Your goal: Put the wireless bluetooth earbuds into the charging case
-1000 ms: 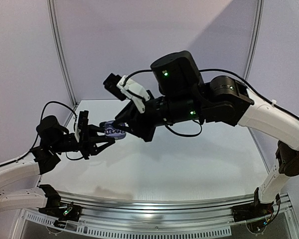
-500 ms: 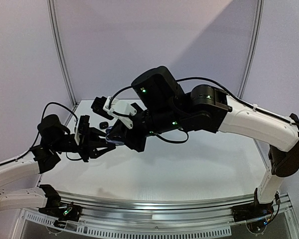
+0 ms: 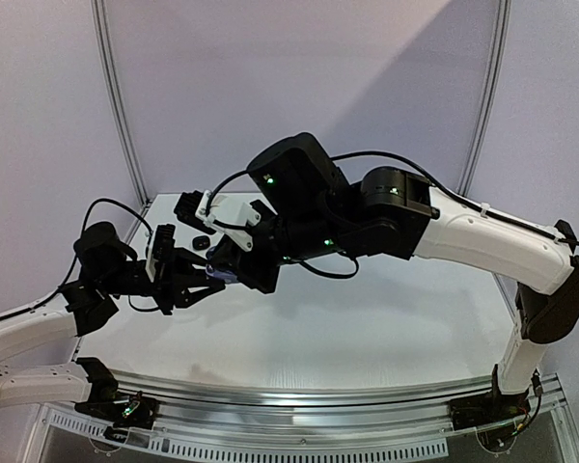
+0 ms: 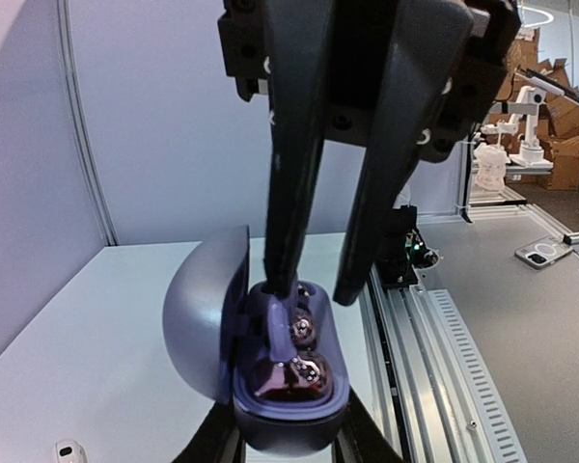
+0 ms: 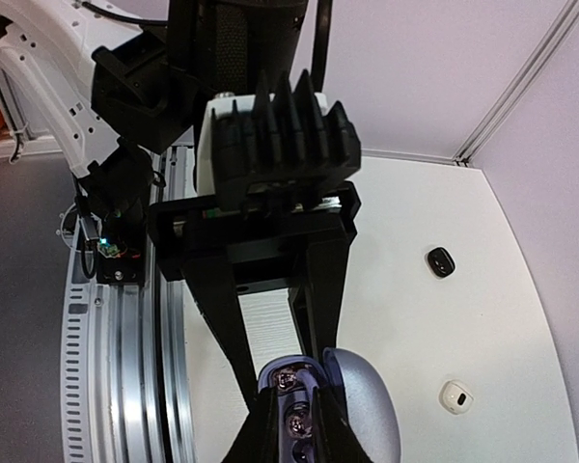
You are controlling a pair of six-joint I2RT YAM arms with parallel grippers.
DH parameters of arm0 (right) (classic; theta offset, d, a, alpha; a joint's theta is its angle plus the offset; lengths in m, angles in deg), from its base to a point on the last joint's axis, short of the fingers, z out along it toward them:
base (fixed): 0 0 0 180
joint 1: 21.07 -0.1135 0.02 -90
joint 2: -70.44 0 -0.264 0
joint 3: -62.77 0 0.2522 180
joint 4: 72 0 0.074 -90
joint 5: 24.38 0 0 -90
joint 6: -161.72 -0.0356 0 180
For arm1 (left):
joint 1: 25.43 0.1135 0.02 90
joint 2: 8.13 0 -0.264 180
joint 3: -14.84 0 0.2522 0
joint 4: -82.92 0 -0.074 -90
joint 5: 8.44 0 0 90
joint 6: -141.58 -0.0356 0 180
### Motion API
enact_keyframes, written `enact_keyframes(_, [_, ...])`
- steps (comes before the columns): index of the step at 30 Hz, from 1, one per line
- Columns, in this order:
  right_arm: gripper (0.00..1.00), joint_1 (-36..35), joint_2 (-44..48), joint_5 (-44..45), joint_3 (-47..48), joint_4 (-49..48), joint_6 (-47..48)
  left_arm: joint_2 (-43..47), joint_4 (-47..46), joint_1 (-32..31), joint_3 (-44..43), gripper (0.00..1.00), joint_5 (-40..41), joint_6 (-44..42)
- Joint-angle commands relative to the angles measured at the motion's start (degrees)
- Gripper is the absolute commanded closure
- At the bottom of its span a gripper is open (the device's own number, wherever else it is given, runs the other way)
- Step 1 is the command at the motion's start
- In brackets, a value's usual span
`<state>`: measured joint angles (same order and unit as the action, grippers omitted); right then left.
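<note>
Above the table [image 3: 396,323], the left gripper [image 3: 208,278] holds the open charging case [image 4: 288,410]

I worked in a robotics lab: white booth walls [image 3: 270,87], aluminium rails [image 4: 444,357], and, far right, cardboard boxes [image 4: 566,159] and another robot arm [image 4: 523,101].

The charging case [image 4: 288,424], a dark bluish-purple pebble, is held upright off the table [image 5: 386,289] with its domed lid [image 4: 207,328] swung open sideways. Two glossy dark earbuds [image 4: 304,367] sit in its wells, one behind the other. A small black piece [image 5: 441,260] and a small white piece [image 5: 454,395] lie apart on the table.
</note>
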<state>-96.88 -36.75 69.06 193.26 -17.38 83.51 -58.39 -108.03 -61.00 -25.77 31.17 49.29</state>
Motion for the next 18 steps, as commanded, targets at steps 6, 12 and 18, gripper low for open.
enact_keyframes(6, [0.80, -0.3, -0.7, 1.7, 1.5, -0.4, 0.5, -0.2, 0.4, -1.1, -0.9, 1.00, -0.1, -0.9])
enact_keyframes(12, [0.82, -0.3, -0.1, 1.5, 1.4, -0.8, 0.5, -0.1, 0.5, -1.2, -0.8, 1.00, 0.0, -1.0])
enact_keyframes(18, [0.87, -0.3, -1.5, 3.2, 1.8, 0.7, 0.9, 0.1, 0.3, -1.2, -0.7, 1.00, 0.3, -1.0])
